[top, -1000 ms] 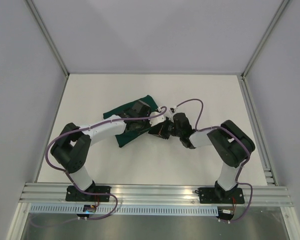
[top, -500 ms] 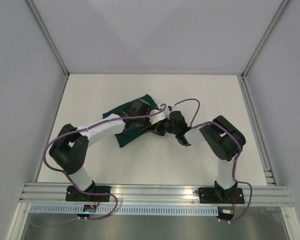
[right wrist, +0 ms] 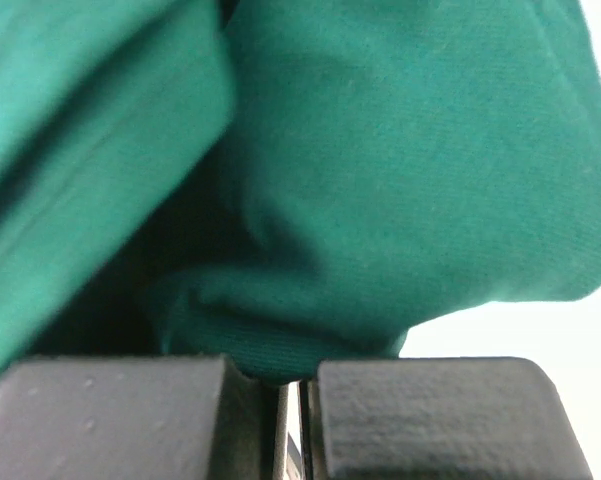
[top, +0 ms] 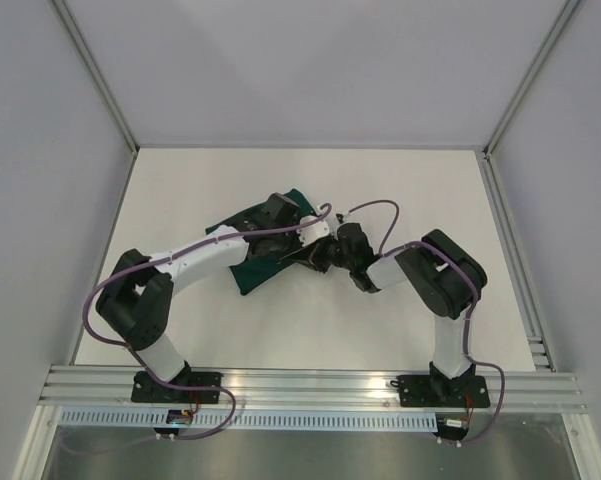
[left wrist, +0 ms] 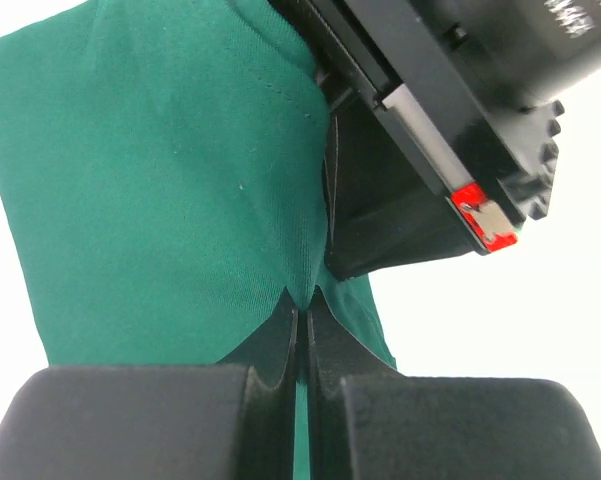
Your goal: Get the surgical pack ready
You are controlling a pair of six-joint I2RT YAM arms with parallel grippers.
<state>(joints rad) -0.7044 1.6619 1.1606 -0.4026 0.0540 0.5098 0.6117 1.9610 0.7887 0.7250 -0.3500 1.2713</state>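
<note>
The dark green cloth drape (top: 252, 262) lies folded and bunched at the table's middle, under both arms. My left gripper (top: 298, 250) is shut on a pinch of the drape (left wrist: 180, 200), the cloth pulled to a point between its fingers (left wrist: 280, 345). My right gripper (top: 317, 257) meets it from the right and is shut on a fold of the drape (right wrist: 400, 200). The right gripper's black body (left wrist: 430, 120) fills the left wrist view's upper right.
White table (top: 400, 190) with an aluminium frame rail (top: 310, 385) along the near edge and grey walls on three sides. Purple cables (top: 375, 208) loop above the right wrist.
The right gripper has shifted a little left and away with the drape. The right arm's elbow has drawn in toward the centre.
</note>
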